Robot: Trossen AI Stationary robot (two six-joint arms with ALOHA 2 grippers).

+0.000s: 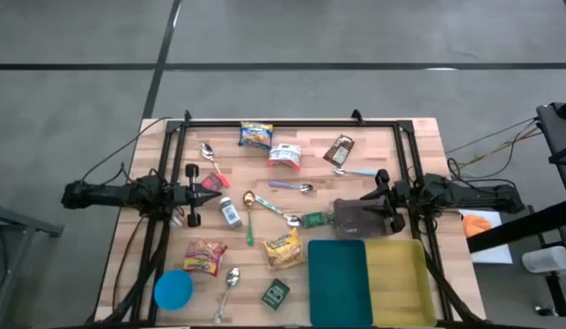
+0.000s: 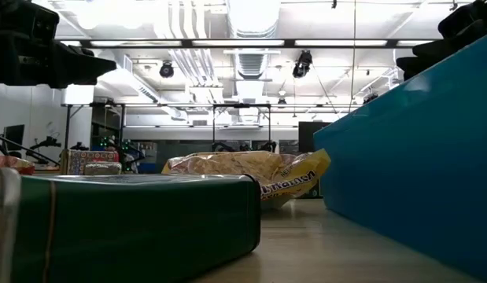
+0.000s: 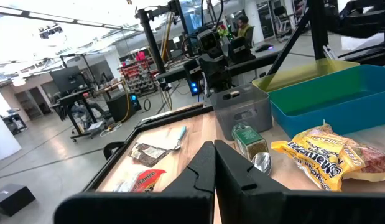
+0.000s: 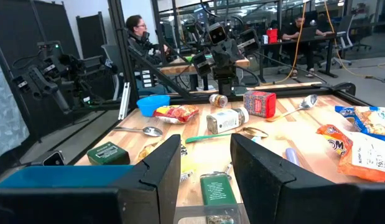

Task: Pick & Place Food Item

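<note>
Wooden table [image 1: 356,187] strewn with snacks, left pincer [image 3: 214,163] pressed together, right pincer [image 4: 205,163] spread, people visible only from both wrists.

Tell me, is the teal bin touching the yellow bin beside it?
Touching. The high view shows the teal bin and the yellow bin side by side with their long edges pressed together and no strip of table showing between them.

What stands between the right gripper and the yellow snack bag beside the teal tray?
A grey bin sits directly in front of the open right gripper. A small green jar lies just past it. Both are roughly on the way to the yellow snack bag beside the teal tray.
</note>
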